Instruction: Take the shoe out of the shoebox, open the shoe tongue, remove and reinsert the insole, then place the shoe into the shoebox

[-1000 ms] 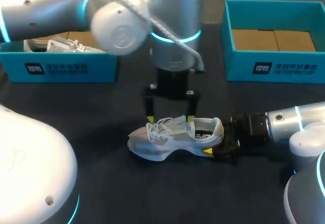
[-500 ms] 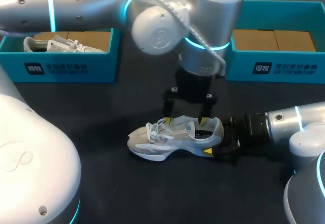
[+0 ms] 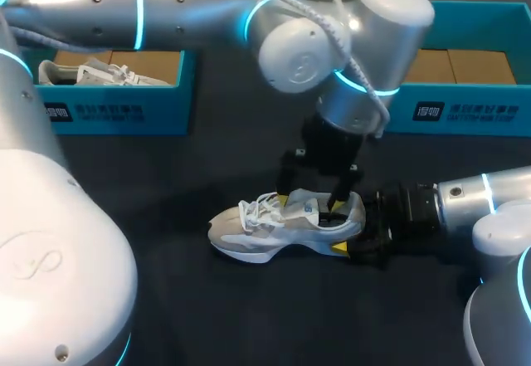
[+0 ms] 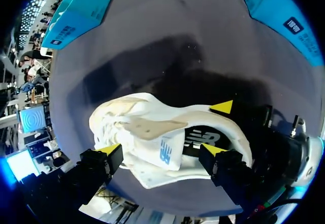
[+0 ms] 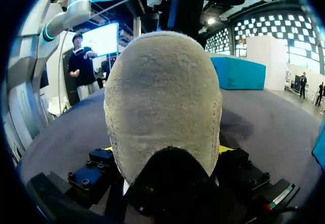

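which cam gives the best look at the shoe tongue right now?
Left wrist view: it looks straight down on the tongue, which lies between the open fingers of the left gripper. Head view shows it small, partly behind that gripper. Right wrist view is filled by the heel of the shoe; the tongue is hidden.

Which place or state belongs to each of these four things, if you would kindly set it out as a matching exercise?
Things:
1. white shoe
2. left gripper
3. right gripper
4. left shoebox

Places or states:
A. at the far left, holding a second shoe
B. shut on the heel
C. lying on the table
D. open, just above the white shoe

Pairs: 1-C, 2-D, 3-B, 4-A
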`<state>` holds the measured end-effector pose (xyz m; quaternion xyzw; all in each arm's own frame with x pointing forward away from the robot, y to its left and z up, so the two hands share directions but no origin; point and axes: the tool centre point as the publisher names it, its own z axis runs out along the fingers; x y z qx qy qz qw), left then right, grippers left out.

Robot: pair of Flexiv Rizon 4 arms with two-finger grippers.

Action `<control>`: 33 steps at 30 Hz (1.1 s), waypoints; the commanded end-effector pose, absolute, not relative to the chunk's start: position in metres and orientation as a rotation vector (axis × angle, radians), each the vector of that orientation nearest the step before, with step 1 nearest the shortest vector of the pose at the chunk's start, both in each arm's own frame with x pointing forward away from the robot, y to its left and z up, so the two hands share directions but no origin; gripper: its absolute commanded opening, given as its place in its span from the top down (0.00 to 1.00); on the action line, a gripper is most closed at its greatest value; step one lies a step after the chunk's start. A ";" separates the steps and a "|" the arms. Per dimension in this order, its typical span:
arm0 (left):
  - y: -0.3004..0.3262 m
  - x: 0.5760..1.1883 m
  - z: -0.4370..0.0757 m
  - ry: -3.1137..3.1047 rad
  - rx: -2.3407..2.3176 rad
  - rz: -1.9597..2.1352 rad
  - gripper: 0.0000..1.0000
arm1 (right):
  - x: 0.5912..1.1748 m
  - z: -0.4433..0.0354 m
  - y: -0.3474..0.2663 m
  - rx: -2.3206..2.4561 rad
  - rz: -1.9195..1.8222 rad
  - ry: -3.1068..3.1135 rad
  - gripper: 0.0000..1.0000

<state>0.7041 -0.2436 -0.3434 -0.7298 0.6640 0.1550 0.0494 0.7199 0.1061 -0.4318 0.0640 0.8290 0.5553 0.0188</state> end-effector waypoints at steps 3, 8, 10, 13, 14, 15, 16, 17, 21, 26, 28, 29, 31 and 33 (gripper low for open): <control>-0.247 0.695 -0.350 1.881 -2.185 0.599 0.00 | 0.719 -0.433 0.108 0.200 1.719 2.577 1.00; -0.237 0.693 -0.352 1.863 -2.168 0.631 0.02 | 0.719 -0.433 0.108 0.200 1.719 2.577 1.00; -0.233 0.692 -0.351 1.868 -2.165 0.656 0.02 | 0.719 -0.433 0.108 0.200 1.719 2.577 1.00; -0.227 0.690 -0.350 1.859 -2.160 0.657 0.02 | 0.719 -0.433 0.108 0.200 1.719 2.577 1.00; -0.225 0.690 -0.349 1.859 -2.159 0.658 0.02 | 0.719 -0.433 0.108 0.200 1.719 2.577 1.00; -0.224 0.689 -0.348 1.858 -2.159 0.658 0.03 | 0.719 -0.433 0.108 0.200 1.719 2.577 1.00; -0.222 0.689 -0.347 1.858 -2.159 0.659 0.03 | 0.719 -0.433 0.108 0.200 1.719 2.577 1.00; -0.220 0.689 -0.346 1.855 -2.158 0.658 0.03 | 0.719 -0.433 0.108 0.200 1.719 2.577 1.00; -0.213 0.688 -0.343 1.849 -2.159 0.661 0.04 | 0.719 -0.433 0.108 0.200 1.719 2.577 1.00; -0.204 0.689 -0.342 1.845 -2.180 0.669 0.18 | 0.719 -0.433 0.108 0.200 1.719 2.577 1.00; -0.200 0.690 -0.341 1.842 -2.191 0.668 0.20 | 0.719 -0.433 0.108 0.200 1.719 2.577 1.00; -0.197 0.690 -0.340 1.840 -2.197 0.662 0.22 | 0.719 -0.433 0.108 0.200 1.719 2.577 1.00; -0.193 0.691 -0.336 1.840 -2.215 0.650 0.24 | 0.719 -0.433 0.108 0.200 1.719 2.577 1.00; -0.189 0.691 -0.332 1.846 -2.232 0.637 0.29 | 0.719 -0.433 0.108 0.200 1.719 2.577 1.00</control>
